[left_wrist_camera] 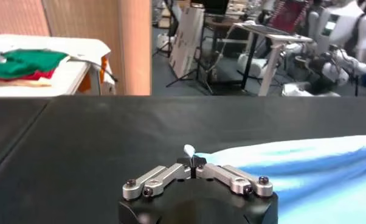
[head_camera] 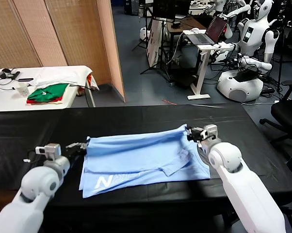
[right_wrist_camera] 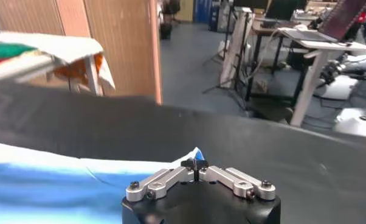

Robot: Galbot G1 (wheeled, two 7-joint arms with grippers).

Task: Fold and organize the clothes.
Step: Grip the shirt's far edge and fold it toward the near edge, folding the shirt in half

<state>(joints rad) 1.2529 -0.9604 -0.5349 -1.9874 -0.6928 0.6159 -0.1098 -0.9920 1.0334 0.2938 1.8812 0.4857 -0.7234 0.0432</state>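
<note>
Setting: robotics laboratory. Evidence noted beyond the black-covered surface [head_camera: 136,114]: white humanoid robots [head_camera: 252,34] on rounded bases stood at the far right behind it; an open laptop [head_camera: 211,31] sat on a white standing desk [head_camera: 202,63] just left of those robots; monitors and cabled equipment stands [head_camera: 160,29] stood further left of the desk. Wood-panelled partition [head_camera: 63,34] rose behind the surface at the left, a white side table [head_camera: 44,77] before it. Grey-blue floor [head_camera: 151,82]; black office chair [head_camera: 286,114] at the surface's right end.
</note>
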